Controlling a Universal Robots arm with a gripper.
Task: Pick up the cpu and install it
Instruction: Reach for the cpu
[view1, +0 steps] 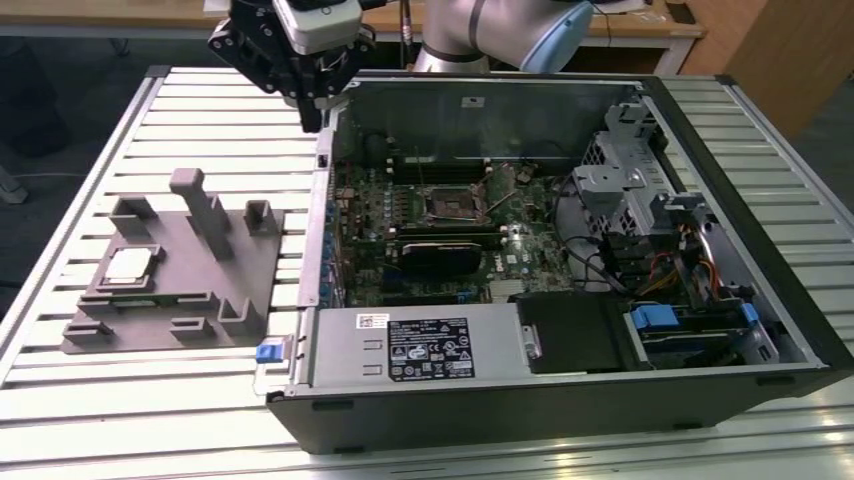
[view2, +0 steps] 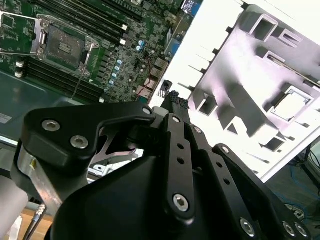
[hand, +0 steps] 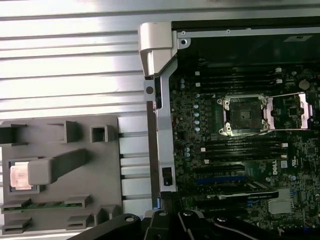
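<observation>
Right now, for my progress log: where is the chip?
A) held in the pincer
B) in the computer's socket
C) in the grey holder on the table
C: the chip rests in a pocket of the grey holder, beside the computer case; the socket is open.

- The exterior view looks down, from farther off, on the open computer case (view1: 561, 405) and the grey fixture (view1: 200, 280) beside it.
- Both wrist views look down from nearer, sharing the case's socket (hand: 245, 115) and that fixture.

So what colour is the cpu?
The cpu is silver-white, clearest in the exterior view.
</observation>
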